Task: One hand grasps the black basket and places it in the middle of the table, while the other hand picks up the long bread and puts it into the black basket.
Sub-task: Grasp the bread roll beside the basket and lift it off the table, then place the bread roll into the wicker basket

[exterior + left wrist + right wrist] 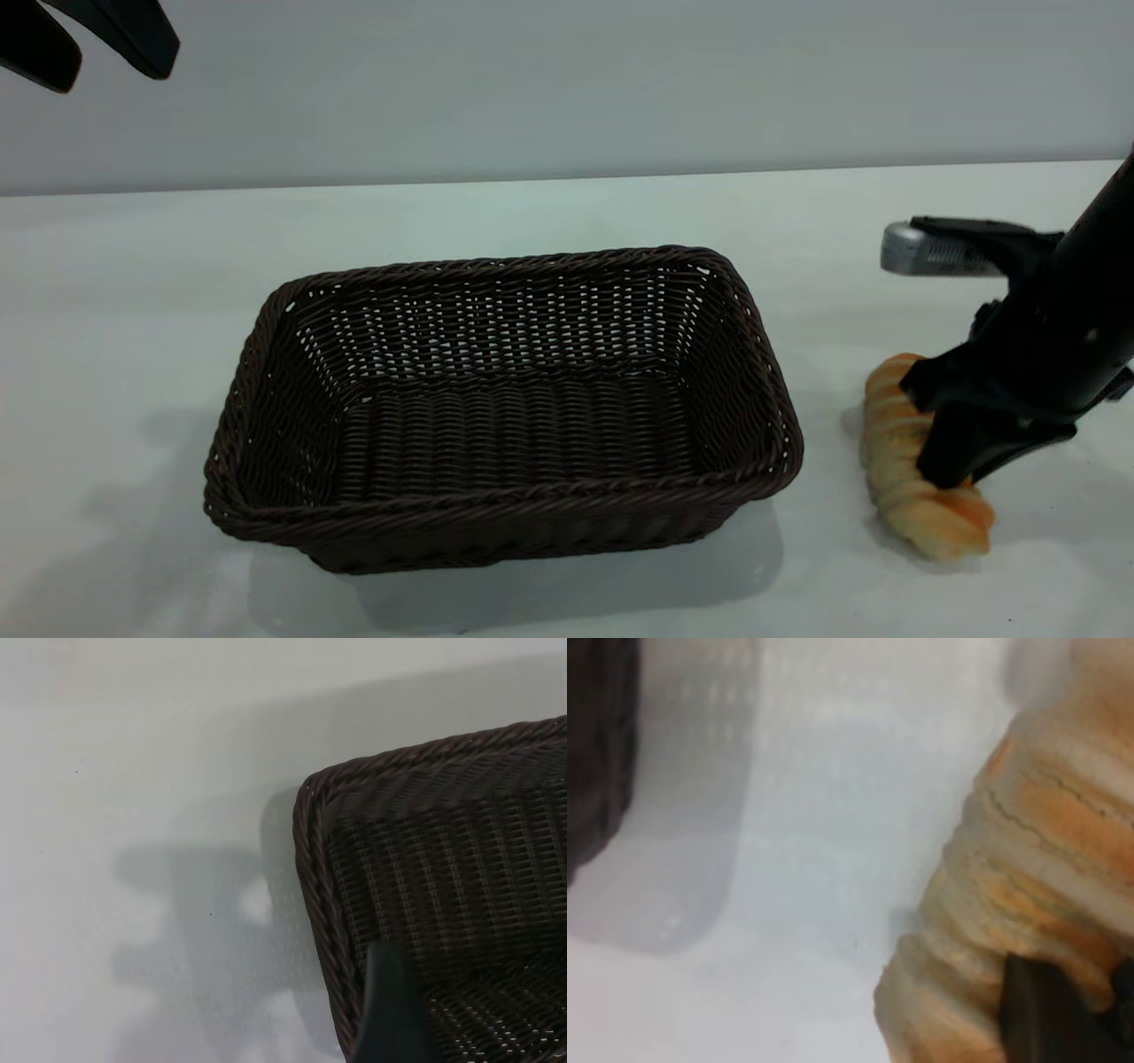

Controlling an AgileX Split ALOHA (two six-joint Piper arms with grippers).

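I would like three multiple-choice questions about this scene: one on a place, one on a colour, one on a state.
1. Where does the long bread lie?
A. inside the black basket
B. on the table, at the basket's right
C. under the left pincer

2. What colour is the black basket?
A. dark brown-black
B. white
C. orange

3. What is in the basket?
A. the bread
B. a pincer
C. nothing

Answers: 1 B, the loaf rests on the table beside the basket, under the right pincer. 2 A, the wicker is dark. 3 C, its floor is bare; the left pincer hangs high, far left.
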